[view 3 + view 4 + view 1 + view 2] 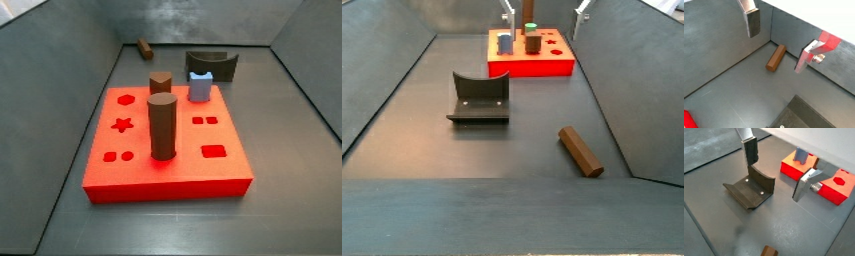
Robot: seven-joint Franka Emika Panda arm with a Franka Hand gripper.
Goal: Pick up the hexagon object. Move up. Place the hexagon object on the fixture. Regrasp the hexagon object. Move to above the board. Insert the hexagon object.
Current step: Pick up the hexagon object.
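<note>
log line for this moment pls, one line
phase: before pick | pincer: open, empty, above floor | hexagon object: lying flat on floor, untouched | fixture: empty | board: hexagon hole free

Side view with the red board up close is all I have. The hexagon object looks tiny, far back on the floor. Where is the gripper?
Observer: The gripper is up high; a side view catches only its fingertips at the top edge, past the board.
Operator: Open or shut?
Observer: Open. Both wrist views show the fingers wide apart with nothing between them.
Operator: How does the peg lie?
Observer: The hexagon object lies flat on the floor near the side wall, well apart from the fixture.
</note>
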